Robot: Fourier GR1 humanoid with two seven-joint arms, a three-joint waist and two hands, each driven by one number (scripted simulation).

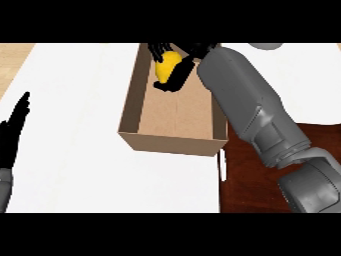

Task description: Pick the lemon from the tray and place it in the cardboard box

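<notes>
right hand [174,64] has its fingers curled round the lemon [167,65] over the cardboard box's [174,142] far end, left hand [4,137] resting flat-fingered off to the box's left.

The single head view is looking steeply down at the counter [77,100] from close above, with both forearms entering from its lower edge.
</notes>
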